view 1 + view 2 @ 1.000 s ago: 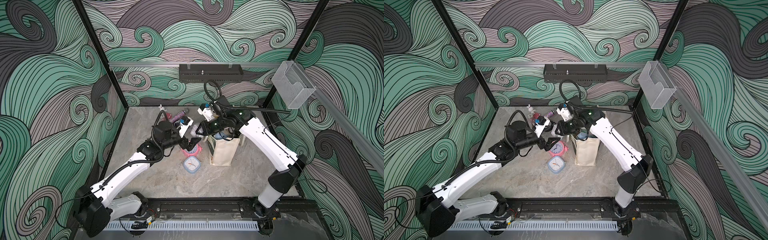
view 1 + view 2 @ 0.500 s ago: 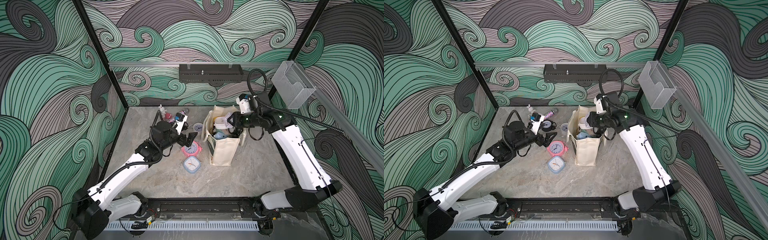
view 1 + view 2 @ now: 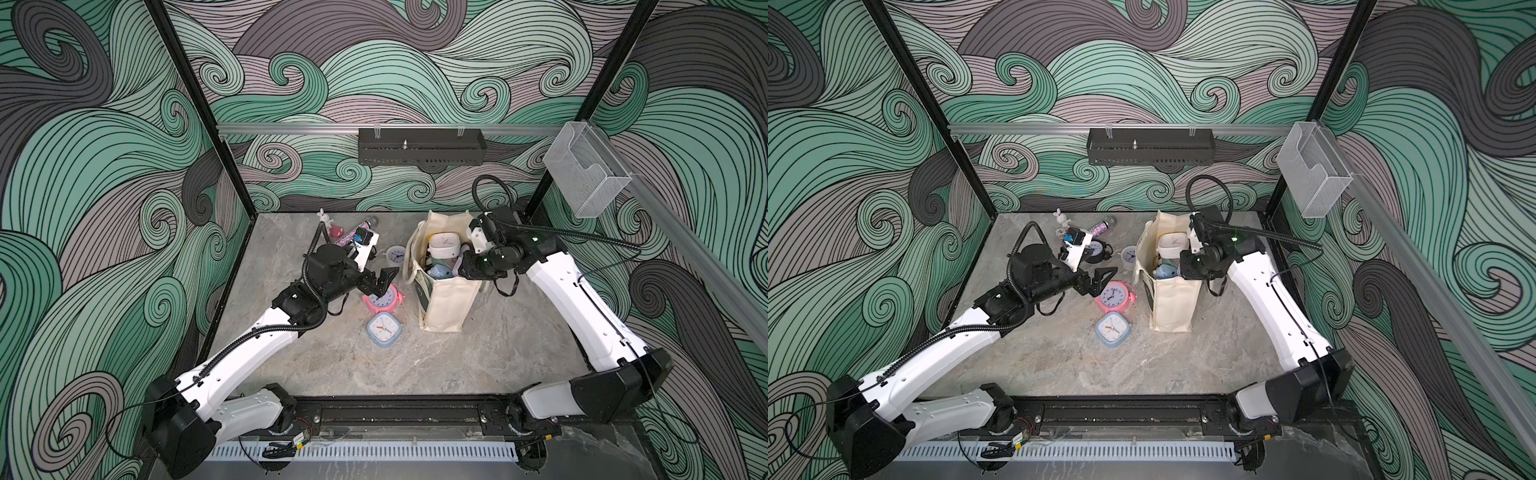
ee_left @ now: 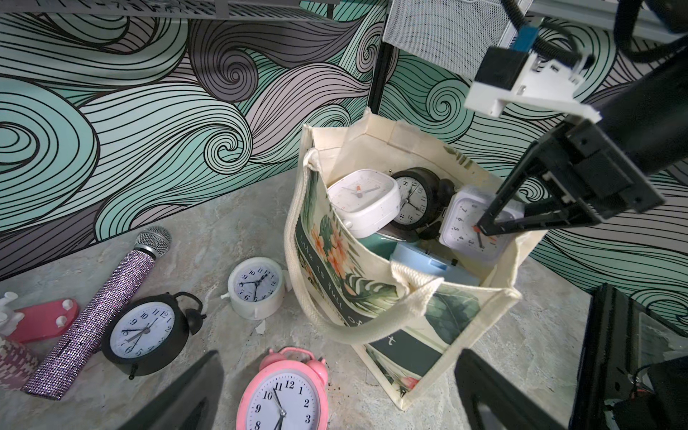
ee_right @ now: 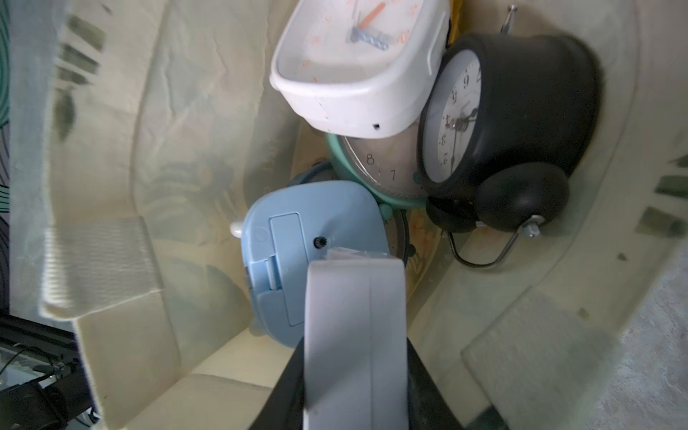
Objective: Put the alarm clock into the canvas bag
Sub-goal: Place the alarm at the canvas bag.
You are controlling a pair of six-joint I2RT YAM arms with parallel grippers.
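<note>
The cream canvas bag [image 3: 446,303] [image 3: 1173,307] stands upright right of centre, its mouth open. My right gripper [image 3: 463,266] [image 3: 1183,266] [image 4: 484,231] reaches into that mouth from the right, shut on a pale square alarm clock [image 4: 463,219] [image 5: 353,316]. Inside the bag lie a white square clock [image 4: 363,201], a black bell clock [image 5: 521,111] and a light blue clock [image 5: 298,242]. My left gripper [image 3: 382,282] [image 3: 1096,282] [image 4: 335,402] hangs open and empty high above a pink bell clock [image 3: 384,297] [image 4: 283,398], left of the bag.
On the table [image 3: 415,365] left of the bag lie a blue square clock [image 3: 383,329], a small white round clock [image 3: 396,254] [image 4: 257,288], a black bell clock [image 4: 145,331] and a glittery microphone [image 4: 100,316]. Small toys [image 3: 322,216] sit at the back.
My right arm swung from the left of the bag to its right side and now holds the pale clock lower, in the bag's mouth. The left gripper has barely shifted.
</note>
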